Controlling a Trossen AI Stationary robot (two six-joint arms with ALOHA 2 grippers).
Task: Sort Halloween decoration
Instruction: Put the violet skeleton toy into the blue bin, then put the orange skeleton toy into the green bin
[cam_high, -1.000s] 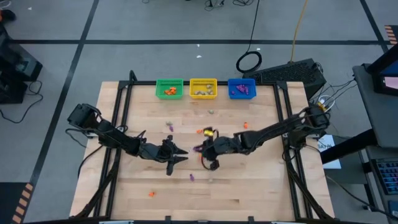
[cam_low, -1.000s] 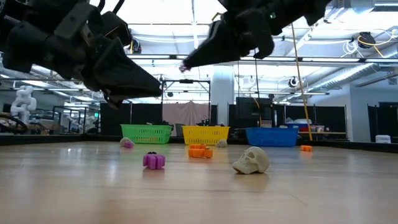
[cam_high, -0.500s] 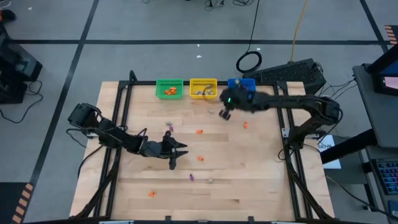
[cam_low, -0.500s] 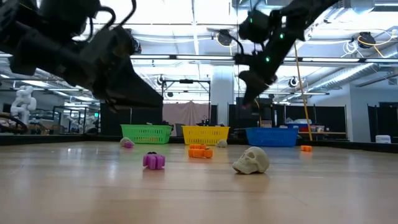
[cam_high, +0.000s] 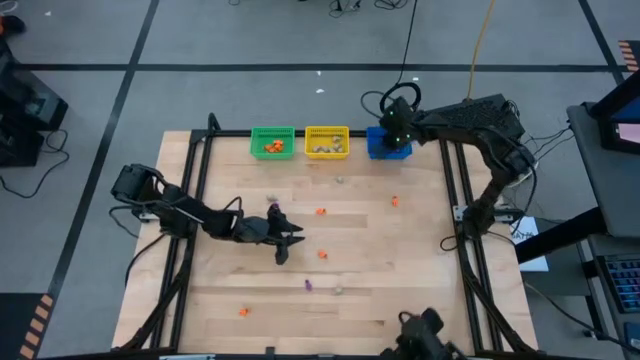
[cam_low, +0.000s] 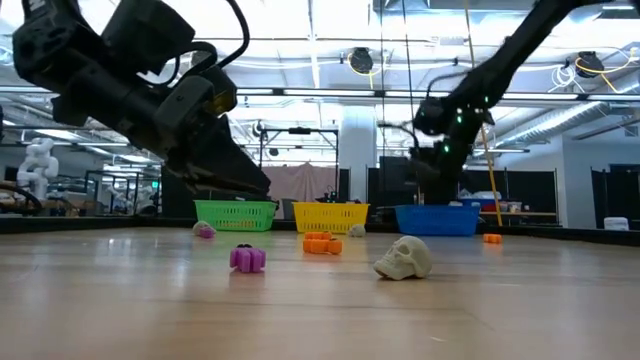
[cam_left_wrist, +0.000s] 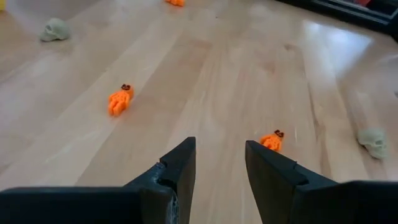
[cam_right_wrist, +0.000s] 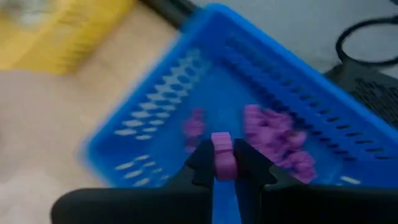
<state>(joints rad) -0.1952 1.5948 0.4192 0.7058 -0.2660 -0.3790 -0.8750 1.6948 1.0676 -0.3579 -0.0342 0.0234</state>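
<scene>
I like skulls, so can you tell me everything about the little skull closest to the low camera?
The skull is a tiny pale beige-grey trinket that looks like moulded plastic, with a rounded dome, dark eye hollows and a small jaw. It rests tipped on the bare wooden table, its face turned toward the picture's left. It lies nearer this camera than the purple trinket and the orange trinket. Nothing touches it but the table, and neither gripper is at it.
</scene>
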